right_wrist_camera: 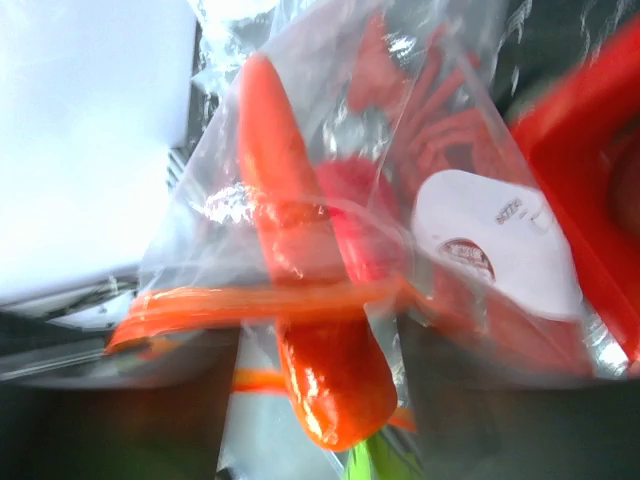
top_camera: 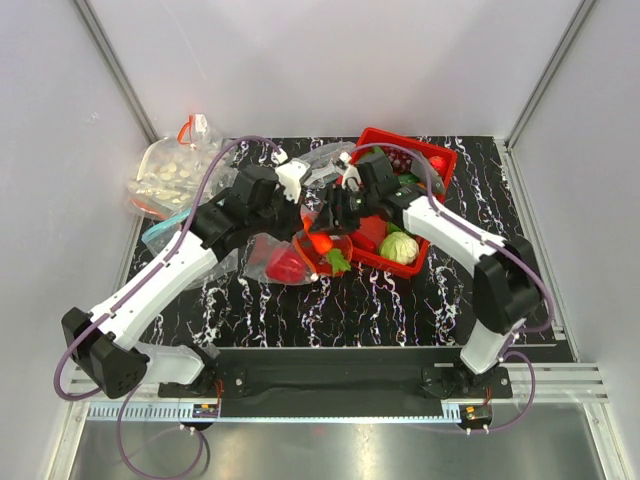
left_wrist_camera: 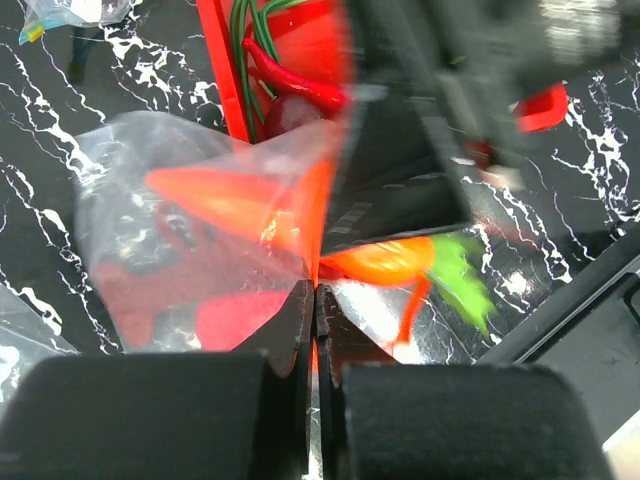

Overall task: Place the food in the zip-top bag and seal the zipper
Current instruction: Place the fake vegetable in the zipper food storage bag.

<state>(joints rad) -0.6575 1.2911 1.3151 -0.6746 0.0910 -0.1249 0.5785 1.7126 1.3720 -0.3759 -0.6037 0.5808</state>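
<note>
The clear zip-top bag (top_camera: pixel 272 262) lies left of the red tray (top_camera: pixel 440 160) with red food pieces (top_camera: pixel 288 266) inside. My left gripper (top_camera: pixel 303 210) is shut on the bag's mouth edge; the left wrist view shows its jaws (left_wrist_camera: pixel 316 290) closed on the red-orange zipper (left_wrist_camera: pixel 312 225). An orange carrot (right_wrist_camera: pixel 320 370) is halfway through the mouth, its tip in the bag and its green top (left_wrist_camera: pixel 460 280) outside. My right gripper (top_camera: pixel 335 212) is at the mouth, open (right_wrist_camera: pixel 315 345), and the carrot lies between its fingers. The zipper (right_wrist_camera: pixel 250 300) crosses over the carrot.
The red tray holds a green cabbage (top_camera: pixel 400 247) and more red and green food. A bag of pale round pieces (top_camera: pixel 170 175) and a bag with a teal strip (top_camera: pixel 165 228) lie at the far left. Side walls enclose the table.
</note>
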